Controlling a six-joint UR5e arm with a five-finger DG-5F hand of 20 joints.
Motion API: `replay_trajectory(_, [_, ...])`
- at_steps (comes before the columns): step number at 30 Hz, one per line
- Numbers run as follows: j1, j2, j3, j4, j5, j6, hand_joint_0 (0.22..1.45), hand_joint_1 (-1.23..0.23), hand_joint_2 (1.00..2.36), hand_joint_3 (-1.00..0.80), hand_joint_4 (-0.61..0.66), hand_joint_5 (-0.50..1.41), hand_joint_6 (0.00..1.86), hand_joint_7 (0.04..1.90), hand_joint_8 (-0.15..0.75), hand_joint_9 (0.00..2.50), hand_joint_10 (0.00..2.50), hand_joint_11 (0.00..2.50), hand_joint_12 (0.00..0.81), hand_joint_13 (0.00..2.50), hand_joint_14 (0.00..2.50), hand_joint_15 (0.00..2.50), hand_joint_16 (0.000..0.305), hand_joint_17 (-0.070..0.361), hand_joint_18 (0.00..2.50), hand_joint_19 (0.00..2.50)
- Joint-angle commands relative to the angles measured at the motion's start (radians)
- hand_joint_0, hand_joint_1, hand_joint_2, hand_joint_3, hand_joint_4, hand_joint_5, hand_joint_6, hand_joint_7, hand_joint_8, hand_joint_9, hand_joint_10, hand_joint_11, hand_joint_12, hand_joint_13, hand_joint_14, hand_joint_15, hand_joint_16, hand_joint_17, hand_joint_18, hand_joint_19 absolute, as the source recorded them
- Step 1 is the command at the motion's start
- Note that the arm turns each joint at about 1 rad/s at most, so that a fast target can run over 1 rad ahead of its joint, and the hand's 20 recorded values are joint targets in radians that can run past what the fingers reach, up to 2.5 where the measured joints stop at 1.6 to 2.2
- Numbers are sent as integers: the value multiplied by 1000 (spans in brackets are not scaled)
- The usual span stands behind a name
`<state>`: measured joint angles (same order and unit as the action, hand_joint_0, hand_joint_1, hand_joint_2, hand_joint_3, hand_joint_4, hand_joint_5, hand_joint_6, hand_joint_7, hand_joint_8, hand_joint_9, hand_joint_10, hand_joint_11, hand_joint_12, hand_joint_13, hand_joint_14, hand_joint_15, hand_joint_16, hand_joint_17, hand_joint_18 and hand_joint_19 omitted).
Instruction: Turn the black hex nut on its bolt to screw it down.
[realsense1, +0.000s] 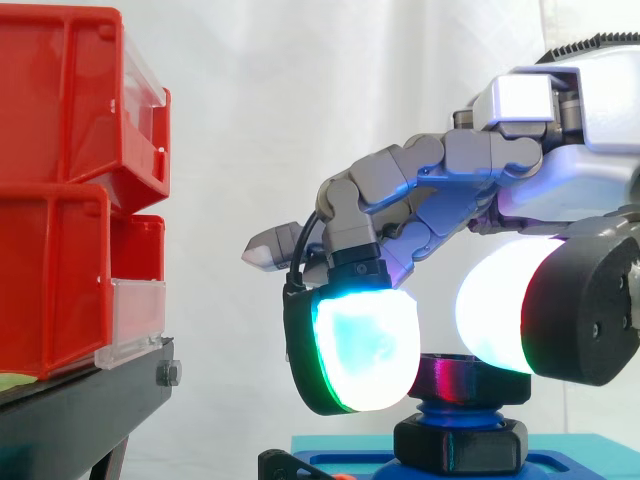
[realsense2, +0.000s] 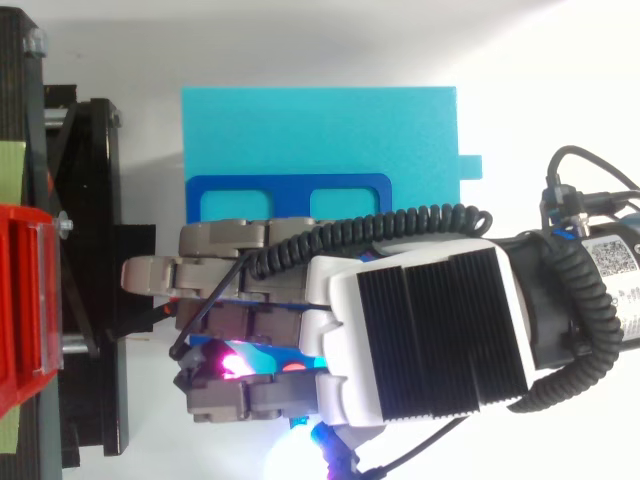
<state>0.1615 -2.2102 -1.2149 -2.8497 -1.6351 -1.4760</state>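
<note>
1. The hand (realsense1: 575, 115) hangs over the black hex nut (realsense1: 460, 446), right of the bins. Whether it grips anything cannot be determined.
2. The nut is six-sided and sits high on a blue bolt (realsense1: 437, 410). A dark part (realsense1: 466, 381) below it is hard to identify.
3. From above, the hand hides both nut and bolt.
4. A blue plate (realsense2: 298, 200), partly covered, lies on a teal block (realsense2: 320, 130).
5. Left: red bins (realsense1: 60, 190) on a black stand (realsense1: 80, 410), cut off. The white curtain (realsense1: 300, 120) hangs far behind.

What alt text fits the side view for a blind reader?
A grey robot hand hangs just over a black hex nut on a blue threaded bolt, on a teal base. Red plastic bins sit on a black stand at left.
</note>
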Motion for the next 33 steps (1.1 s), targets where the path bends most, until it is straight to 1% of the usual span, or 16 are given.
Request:
replay_trajectory(1, [-8, 0, 0, 0, -11, -20, 556, -364, 1000, -500, 19, -43, 504, 1315, 253, 695, 0, 0, 329, 247, 0, 0, 45, 102, 275, 254])
replay_trajectory(8, [-14, 0, 0, 0, -20, -33, 556, -364, 1000, -500, 28, -47, 504, 1301, 256, 692, 0, 0, 332, 280, 0, 0, 45, 100, 288, 262])
replay_trajectory(10, [-19, 1, 0, -7, -26, -33, 556, -364, 1000, -500, 31, -48, 504, 1306, 258, 696, 0, 0, 331, 282, 0, 0, 45, 100, 295, 266])
replay_trajectory(14, [-27, 0, 0, -14, -42, -33, 555, -363, 1000, -500, 37, -45, 503, 1334, 259, 696, 0, 0, 330, 290, 0, 0, 45, 101, 301, 272])
replay_trajectory(17, [-27, 0, 0, -14, -45, -33, 554, -358, 1000, -500, 44, -45, 503, 1355, 263, 699, 0, 0, 332, 296, 0, 0, 45, 101, 313, 271])
replay_trajectory(19, [-33, 0, 0, -17, -48, -40, 554, -353, 1000, -500, 47, -43, 503, 1364, 261, 701, 0, 0, 331, 296, 0, 0, 45, 101, 313, 270])
replay_trajectory(20, [-33, 0, 0, -17, -48, -43, 553, -349, 1000, -500, 46, -43, 503, 1366, 265, 702, 0, 0, 331, 299, 0, 0, 45, 101, 313, 270])
replay_trajectory(21, [-39, 0, 0, -17, -51, -47, 552, -345, 1000, -500, 43, -43, 503, 1372, 262, 702, 0, 0, 331, 301, 0, 0, 45, 101, 312, 273])
replay_trajectory(24, [-45, 0, 0, -19, -63, -53, 549, -330, 1000, -500, 50, -42, 503, 1380, 266, 709, 0, 0, 330, 305, 0, 0, 45, 101, 313, 275])
replay_trajectory(26, [-54, 0, 0, -16, -75, -59, 547, -322, 1000, -500, 45, -43, 502, 1379, 269, 706, 0, 0, 331, 307, 0, 0, 45, 101, 314, 273])
replay_trajectory(28, [-57, 0, 0, -14, -85, -66, 545, -309, 1000, -500, 59, -44, 503, 1381, 268, 702, 0, 0, 333, 308, 0, 0, 45, 102, 316, 273])
replay_trajectory(29, [-65, 0, 0, -13, -92, -72, 544, -304, 1000, -500, 60, -45, 502, 1379, 268, 700, 0, 0, 333, 308, 0, 0, 45, 102, 317, 280])
replay_trajectory(32, [-76, 0, 0, -3, -100, -79, 540, -288, 1000, -500, 72, -47, 502, 1376, 272, 698, 0, 0, 335, 309, 0, 0, 46, 103, 320, 283])
replay_trajectory(33, [-82, 0, 0, 6, -104, -83, 539, -284, 1000, -500, 73, -47, 502, 1375, 273, 699, 0, 0, 335, 308, 0, 0, 46, 103, 321, 275])
